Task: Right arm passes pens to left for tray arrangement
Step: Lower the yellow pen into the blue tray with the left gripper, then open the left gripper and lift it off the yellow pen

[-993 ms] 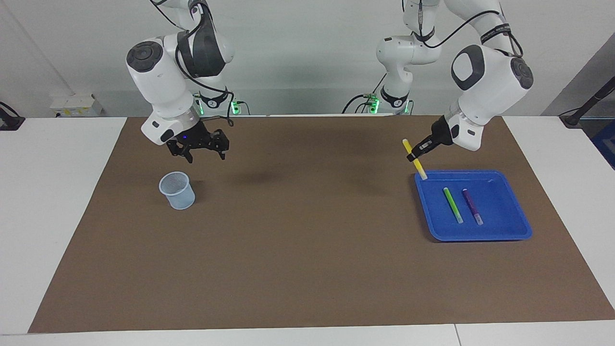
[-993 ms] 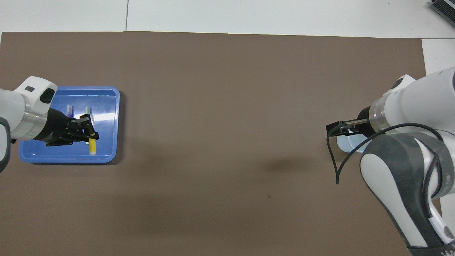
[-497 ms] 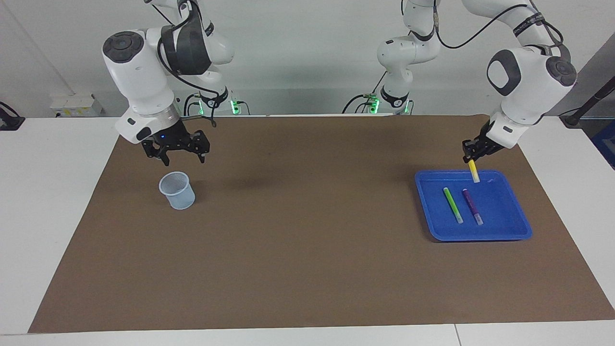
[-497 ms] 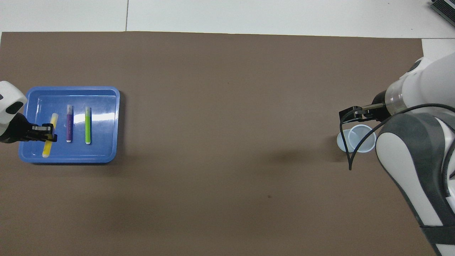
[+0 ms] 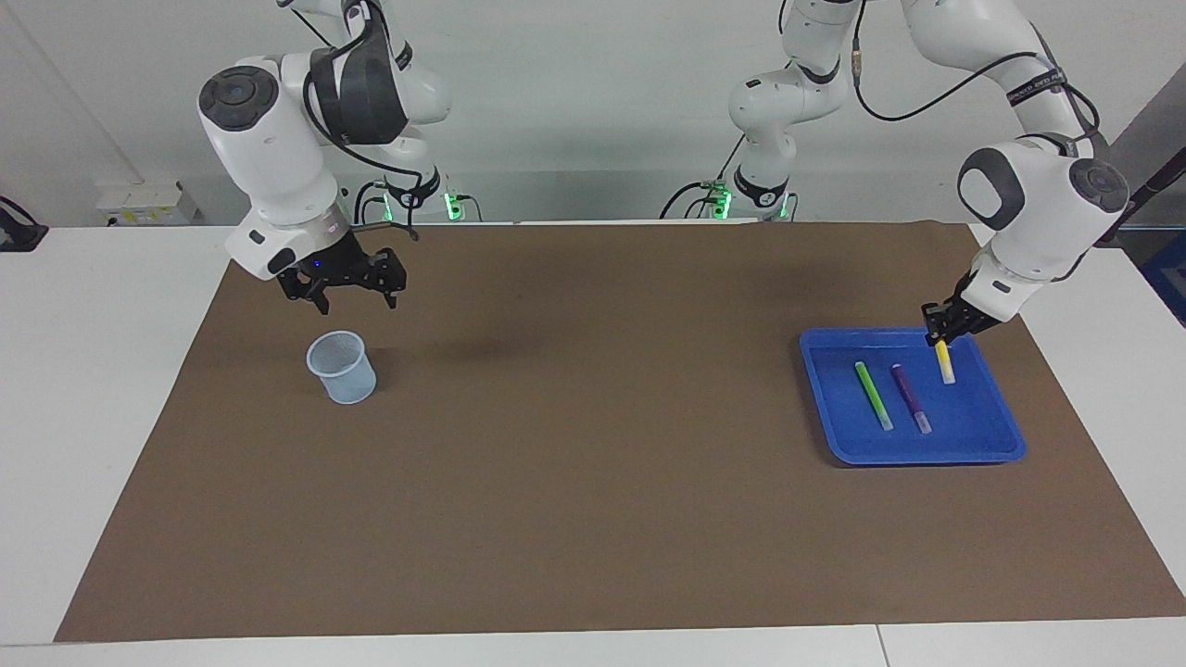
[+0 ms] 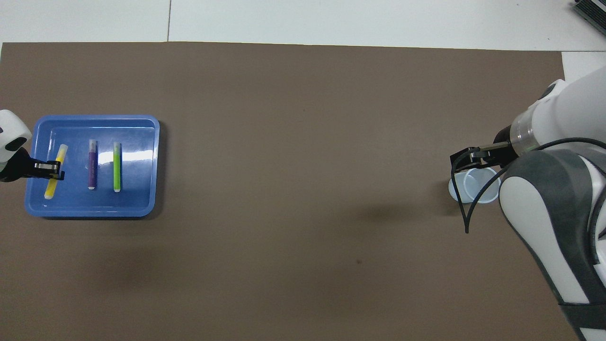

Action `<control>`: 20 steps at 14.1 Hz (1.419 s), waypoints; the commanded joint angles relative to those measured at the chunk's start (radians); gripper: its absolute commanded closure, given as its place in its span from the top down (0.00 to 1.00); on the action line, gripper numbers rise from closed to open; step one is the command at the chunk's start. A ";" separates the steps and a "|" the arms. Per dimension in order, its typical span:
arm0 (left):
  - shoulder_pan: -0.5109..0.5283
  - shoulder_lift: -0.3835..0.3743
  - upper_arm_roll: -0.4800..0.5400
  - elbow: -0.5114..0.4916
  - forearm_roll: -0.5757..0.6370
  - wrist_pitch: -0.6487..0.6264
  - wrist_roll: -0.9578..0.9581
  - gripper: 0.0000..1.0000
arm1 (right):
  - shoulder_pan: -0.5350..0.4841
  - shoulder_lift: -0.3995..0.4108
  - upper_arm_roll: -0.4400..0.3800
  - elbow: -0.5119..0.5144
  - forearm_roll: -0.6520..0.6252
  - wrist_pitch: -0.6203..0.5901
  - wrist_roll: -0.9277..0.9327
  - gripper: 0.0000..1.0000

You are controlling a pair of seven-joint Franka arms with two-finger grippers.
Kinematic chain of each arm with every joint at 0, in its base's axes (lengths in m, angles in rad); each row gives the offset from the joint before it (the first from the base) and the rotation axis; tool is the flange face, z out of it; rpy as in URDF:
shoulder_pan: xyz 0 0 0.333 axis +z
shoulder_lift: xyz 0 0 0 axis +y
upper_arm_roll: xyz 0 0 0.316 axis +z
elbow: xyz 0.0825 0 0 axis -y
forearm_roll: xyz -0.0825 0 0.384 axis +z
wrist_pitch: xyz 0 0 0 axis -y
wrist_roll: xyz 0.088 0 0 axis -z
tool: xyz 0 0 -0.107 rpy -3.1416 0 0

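Holding: our left claw (image 5: 942,335) grips the yellow pen (image 5: 945,363) over the tray (image 5: 1005,435).
Waiting: our right claw (image 5: 345,295) hangs wide above the cup (image 5: 342,368).

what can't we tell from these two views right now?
- Yellow pen, facing view: whether its lower tip touches the blue tray floor cannot be told; too small.
- Left pincer, overhead view: the arm is cut off by the picture's edge.
- Mesh cup, overhead view: partly covered by the right pincer and cable; its inside is not fully visible.
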 commanded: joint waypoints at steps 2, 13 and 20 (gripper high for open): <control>0.048 0.078 -0.008 0.019 0.018 0.085 0.061 0.00 | 0.009 -0.024 -0.011 -0.028 -0.021 0.008 -0.010 1.00; 0.070 0.174 -0.008 -0.123 0.017 0.419 -0.011 0.00 | 0.032 -0.041 -0.011 0.167 -0.005 -0.176 -0.002 1.00; 0.065 0.178 -0.010 -0.080 0.018 0.398 0.016 1.00 | 0.033 -0.035 -0.101 0.164 0.027 -0.170 0.013 1.00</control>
